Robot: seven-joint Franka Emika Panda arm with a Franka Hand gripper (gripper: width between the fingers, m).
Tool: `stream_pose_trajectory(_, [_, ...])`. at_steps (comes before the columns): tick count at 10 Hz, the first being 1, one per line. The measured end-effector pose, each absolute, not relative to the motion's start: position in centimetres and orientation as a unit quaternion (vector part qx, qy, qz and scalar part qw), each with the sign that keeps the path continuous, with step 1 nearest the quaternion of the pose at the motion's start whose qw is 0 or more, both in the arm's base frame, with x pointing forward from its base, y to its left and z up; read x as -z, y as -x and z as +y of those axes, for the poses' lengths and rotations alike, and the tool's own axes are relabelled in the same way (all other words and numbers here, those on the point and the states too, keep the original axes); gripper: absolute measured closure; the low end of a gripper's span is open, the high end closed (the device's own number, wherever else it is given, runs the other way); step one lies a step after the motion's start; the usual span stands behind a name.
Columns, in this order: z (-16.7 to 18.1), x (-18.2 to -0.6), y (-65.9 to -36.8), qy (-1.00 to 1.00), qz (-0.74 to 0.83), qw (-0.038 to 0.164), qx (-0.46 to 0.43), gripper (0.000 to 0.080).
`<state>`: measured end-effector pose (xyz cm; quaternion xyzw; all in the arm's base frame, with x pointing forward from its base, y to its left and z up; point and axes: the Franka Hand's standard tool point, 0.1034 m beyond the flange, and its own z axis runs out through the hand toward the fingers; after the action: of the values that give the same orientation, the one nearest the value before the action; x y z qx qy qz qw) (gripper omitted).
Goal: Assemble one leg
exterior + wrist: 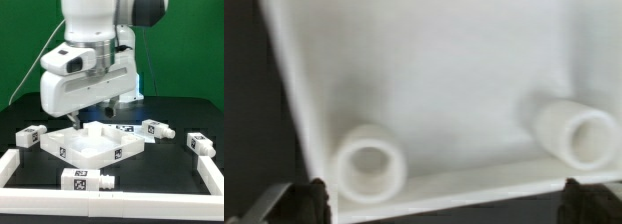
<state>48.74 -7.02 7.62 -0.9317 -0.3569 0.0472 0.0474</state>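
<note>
The big white square panel (92, 146) lies in the middle of the black table, with tags on its near sides. My gripper (95, 112) hangs just above its far part, open and empty. In the wrist view the gripper (441, 198) has its dark fingertips (299, 200) spread wide over the panel's inside (438, 70), where two round raised sockets (370, 163) (585, 135) show. Several legs lie loose around the panel: one (30, 138) at the exterior view's left, one (157, 128) and another (203, 144) at its right, one (85, 181) in front.
A low white frame (20, 166) borders the work area at the left, front and right. A tagged flat strip, the marker board (127, 127), lies just behind the panel. The arm's bulky white body (85, 75) hangs over the panel's far half.
</note>
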Motion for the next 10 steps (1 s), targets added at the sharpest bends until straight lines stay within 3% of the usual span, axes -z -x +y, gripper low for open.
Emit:
stream_pose_trajectory(4, [-7.3, -7.1, -48.6, 0.923, -0.379, 0.05, -0.047, 0.015])
stream_pose_trajectory(6, [-10.6, -4.4, -49.1, 0.911, -0.411, 0.024, -0.02, 0.015])
stream_pose_trajectory(7, [-11.6, -4.2, -50.0, 0.913, -0.408, -0.01, 0.015, 0.015])
stream_pose_trajectory(10, [-12.7, -2.2, -49.0, 0.916, -0.402, -0.009, 0.01, 0.015])
